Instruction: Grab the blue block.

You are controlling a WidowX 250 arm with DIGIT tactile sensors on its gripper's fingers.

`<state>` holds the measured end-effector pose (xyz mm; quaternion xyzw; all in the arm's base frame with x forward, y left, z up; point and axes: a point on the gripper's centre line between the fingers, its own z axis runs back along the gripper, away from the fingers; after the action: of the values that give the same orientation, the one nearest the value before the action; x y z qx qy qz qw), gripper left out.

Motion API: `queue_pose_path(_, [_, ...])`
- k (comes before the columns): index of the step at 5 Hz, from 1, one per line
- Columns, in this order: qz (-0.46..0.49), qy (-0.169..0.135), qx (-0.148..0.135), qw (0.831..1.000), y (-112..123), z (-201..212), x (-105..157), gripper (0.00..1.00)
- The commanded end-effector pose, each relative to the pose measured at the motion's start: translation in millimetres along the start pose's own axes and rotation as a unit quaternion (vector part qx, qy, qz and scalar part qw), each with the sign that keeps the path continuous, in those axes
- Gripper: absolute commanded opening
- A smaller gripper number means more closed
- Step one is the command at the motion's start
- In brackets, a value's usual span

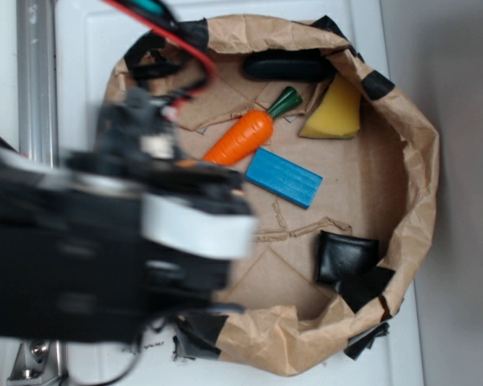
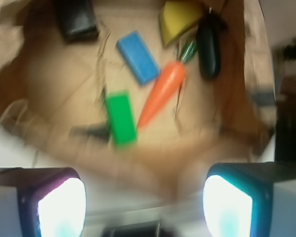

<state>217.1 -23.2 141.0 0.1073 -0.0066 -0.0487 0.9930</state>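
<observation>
The gripper [image 2: 144, 202] hangs with jaws apart and empty, ready to drop over something. The blue block [image 1: 283, 178] lies flat, just beside the carrot [image 1: 241, 137], free to pinch.

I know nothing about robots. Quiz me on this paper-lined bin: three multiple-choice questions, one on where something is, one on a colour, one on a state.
1. What lies right beside the blue block?
A. black pouch
B. carrot
C. yellow wedge

2. What colour is the other rectangular block?
A. green
B. red
C. white

3. What is the end effector doing?
A. gripping the blue block
B. gripping the carrot
C. open, holding nothing

Answers:
1. B: the carrot lies alongside the block's edge in both views.
2. A: the wrist view shows a green block.
3. C: its two fingers stand apart, above the bin, with nothing between.
</observation>
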Motion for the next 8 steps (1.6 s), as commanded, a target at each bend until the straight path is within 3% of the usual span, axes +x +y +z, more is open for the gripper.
queue_pose_path(1, [-0.089, 0.018, -0.033, 0.995, 23, -79, 53, 1.0])
queue_pose_path(2, [-0.122, 0.017, -0.049, 0.991, 24, -100, 60, 1.0])
queue_pose_path(4, [-0.195, 0.013, -0.087, 0.977, -29, -126, 49, 1.0])
queue_pose_path(5, [-0.202, 0.017, -0.076, 0.976, -43, -134, 50, 1.0])
queue_pose_path(6, [-0.175, 0.024, -0.077, 0.981, -37, -147, 57, 0.0])
queue_pose_path(7, [-0.13, 0.011, -0.061, 0.99, -15, -124, 58, 0.0])
queue_pose_path(8, [0.004, -0.013, 0.002, 1.0, 13, -79, 55, 0.0])
